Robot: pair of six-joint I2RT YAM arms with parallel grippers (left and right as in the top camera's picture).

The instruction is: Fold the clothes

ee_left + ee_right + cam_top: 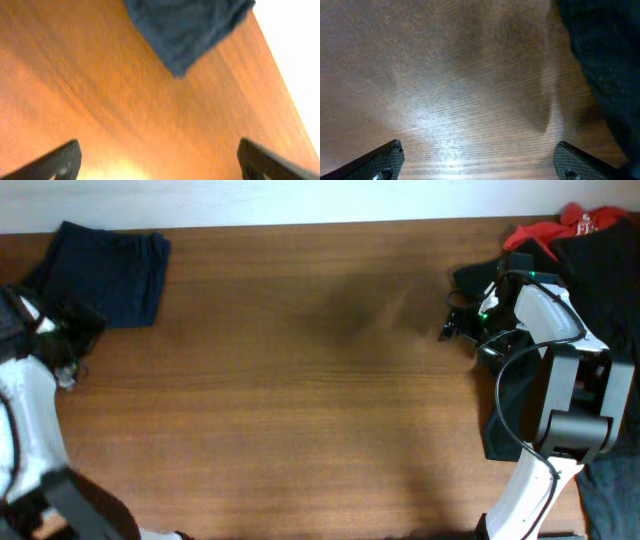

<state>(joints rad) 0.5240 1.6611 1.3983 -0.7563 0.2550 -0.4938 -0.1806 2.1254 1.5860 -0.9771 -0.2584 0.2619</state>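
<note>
1. We count two tools, the left tool (pixel 159 156) and the right tool (pixel 479 155), each spread wide above the table (pixel 300 400) and gripping nothing.
2. One navy piece (pixel 190 27) lies ahead of the left tool.
3. One black piece (pixel 607 65) lies just beside the right tool, and one red piece (pixel 580 222) lies farther off.
</note>
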